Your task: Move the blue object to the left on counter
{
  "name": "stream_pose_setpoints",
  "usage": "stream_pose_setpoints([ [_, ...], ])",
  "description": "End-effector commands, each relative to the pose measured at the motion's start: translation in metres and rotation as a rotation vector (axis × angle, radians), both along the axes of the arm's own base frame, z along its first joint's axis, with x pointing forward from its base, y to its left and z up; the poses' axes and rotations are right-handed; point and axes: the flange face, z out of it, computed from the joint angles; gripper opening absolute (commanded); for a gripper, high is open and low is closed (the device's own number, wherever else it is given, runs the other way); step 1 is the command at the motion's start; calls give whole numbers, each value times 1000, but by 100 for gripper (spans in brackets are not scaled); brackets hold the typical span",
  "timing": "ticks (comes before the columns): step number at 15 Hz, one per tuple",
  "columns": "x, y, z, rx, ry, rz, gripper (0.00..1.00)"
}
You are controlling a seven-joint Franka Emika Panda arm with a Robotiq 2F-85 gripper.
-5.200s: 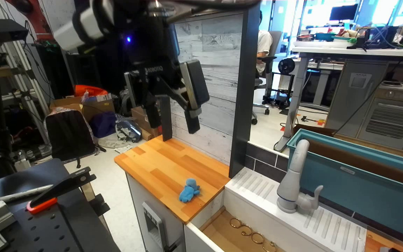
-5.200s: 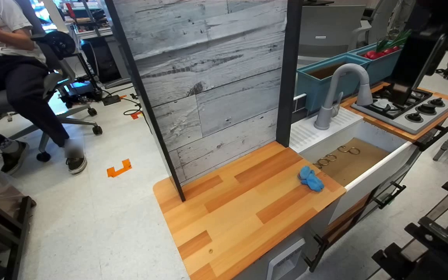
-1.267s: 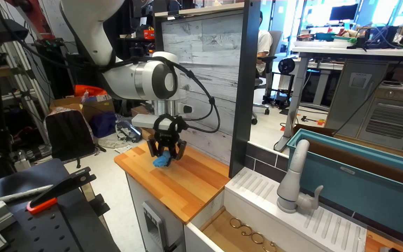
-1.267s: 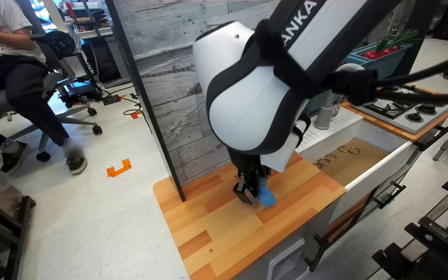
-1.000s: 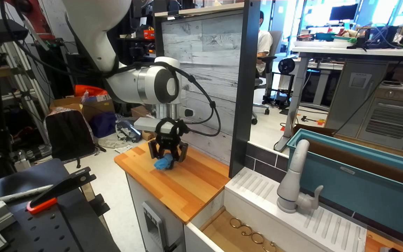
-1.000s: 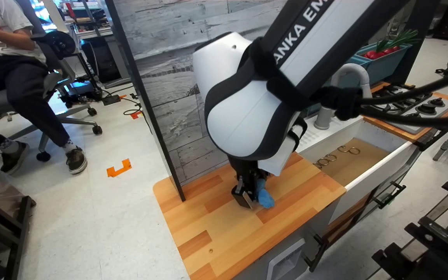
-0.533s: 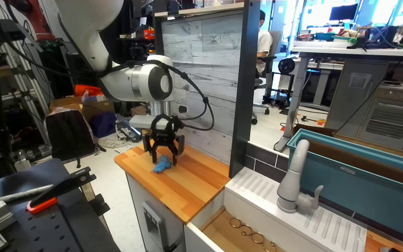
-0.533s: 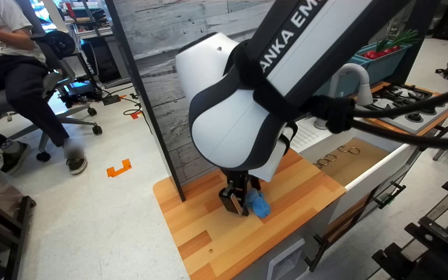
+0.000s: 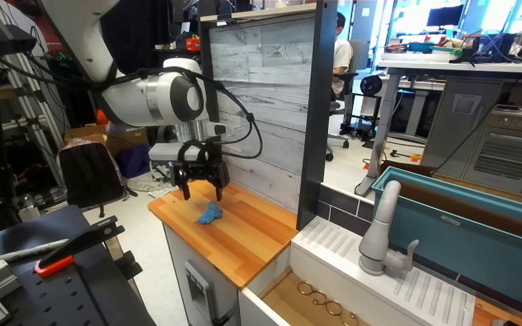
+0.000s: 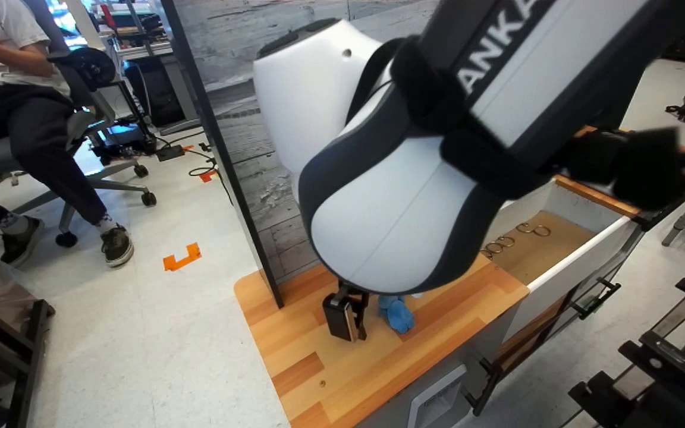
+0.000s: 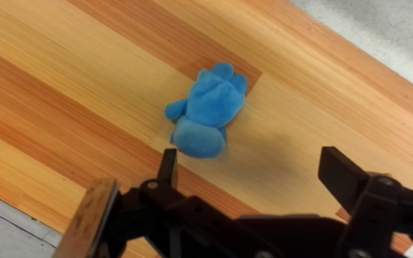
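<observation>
The blue object [image 11: 210,104] lies on the surface [image 9: 252,231], well apart from the sink [image 10: 580,260], below the claw [image 11: 249,157] and on its sink side, its long axis roughly parallel to the sink's near edge. The claw gapes wide, clamped on nothing; the arm [image 9: 129,106] holds it pointing down. Withdrawing upward, away from the sink, seems the likely next move.
</observation>
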Motion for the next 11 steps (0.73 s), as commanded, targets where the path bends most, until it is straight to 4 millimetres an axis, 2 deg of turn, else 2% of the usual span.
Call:
stream_pose_setpoints([
  [1, -31, -16, 44, 25, -40, -69, 100],
  [4, -53, -28, 75, 33, -84, -161, 100],
  [7, -82, -52, 105, 25, -71, -289, 100],
  [8, -54, -36, 78, 22, -65, -218, 100],
  [9, -60, -40, 85, 19, -65, -226, 100],
  [11, -59, -39, 86, 21, -67, -225, 100],
])
